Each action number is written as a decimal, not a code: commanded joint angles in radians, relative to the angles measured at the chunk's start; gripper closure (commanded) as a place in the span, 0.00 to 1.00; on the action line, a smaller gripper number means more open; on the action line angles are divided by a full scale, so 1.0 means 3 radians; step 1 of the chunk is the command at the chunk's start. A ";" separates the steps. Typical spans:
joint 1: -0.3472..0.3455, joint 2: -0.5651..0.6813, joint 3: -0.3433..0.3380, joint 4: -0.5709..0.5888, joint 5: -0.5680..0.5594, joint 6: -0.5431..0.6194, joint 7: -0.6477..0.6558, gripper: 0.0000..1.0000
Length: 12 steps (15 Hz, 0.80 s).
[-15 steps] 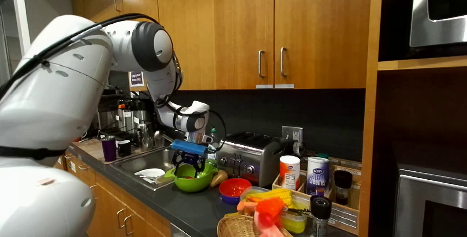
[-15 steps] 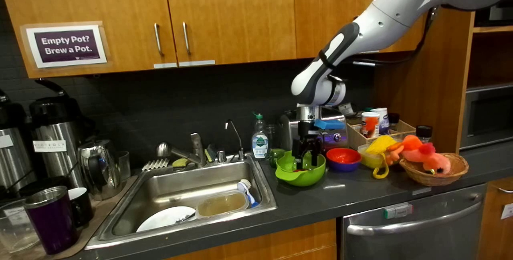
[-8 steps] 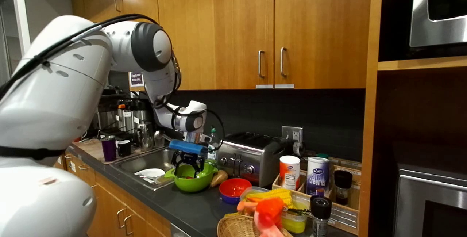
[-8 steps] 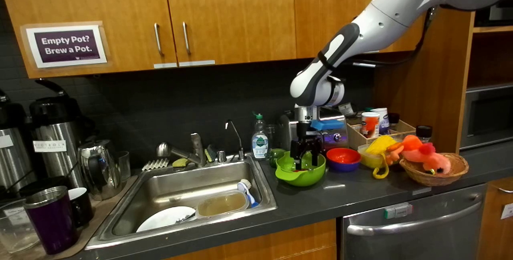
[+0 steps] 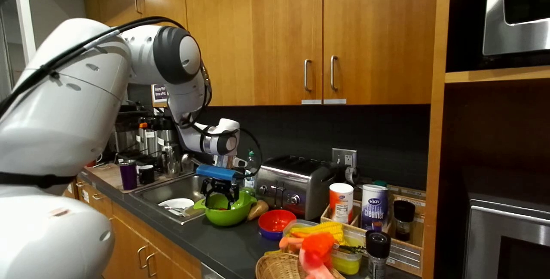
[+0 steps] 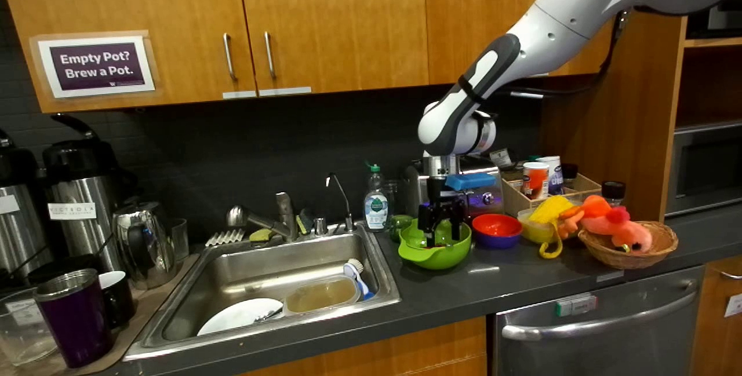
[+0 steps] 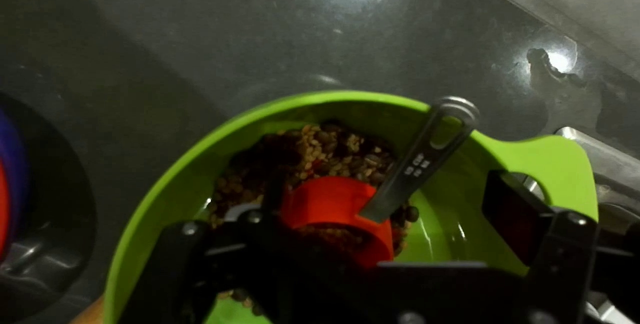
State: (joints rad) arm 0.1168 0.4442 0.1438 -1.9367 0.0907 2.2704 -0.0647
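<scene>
The red measuring cup (image 7: 330, 196) lies inside the green mixing bowl (image 6: 435, 258). Over it, the gripper (image 6: 443, 239) is spread wide, empty; centring on the grey handle (image 7: 419, 165) before closing seems best.

We see a black claw (image 6: 443, 236), a blue block (image 5: 216, 172) and a white arm (image 6: 565, 19) with dark grey joints (image 5: 166, 55). The bowl (image 6: 443, 259) is lime green; the scoop (image 7: 327, 196) shows red, its handle (image 7: 400, 187) silver-grey with pale lettering (image 7: 417, 165), and we find the mix (image 7: 322, 147) speckled dark brown and tan. The small bowl (image 6: 497, 241) runs red inside, blue outside. We read the desk (image 7: 250, 39) as dark grey, the toaster (image 5: 296, 184) as silver and black. The basket (image 6: 629, 259) is woven tan, the toy (image 6: 629, 231) coral pink and orange. We note honey-brown cupboards (image 6: 330, 22) streaked with wood grain, a purple-and-white sign (image 6: 95, 66) and a deep purple cup (image 6: 72, 321).
</scene>
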 commanded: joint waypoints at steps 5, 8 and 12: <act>0.0050 -0.0021 -0.0054 0.0002 -0.0074 -0.0045 0.0163 0.00; 0.0046 -0.0003 -0.0069 0.0010 -0.0075 -0.0040 0.0173 0.00; 0.0042 0.0023 -0.0076 0.0027 -0.0065 -0.0019 0.0182 0.00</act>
State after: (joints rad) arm 0.1168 0.4462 0.1314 -1.9375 0.0906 2.2698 -0.0388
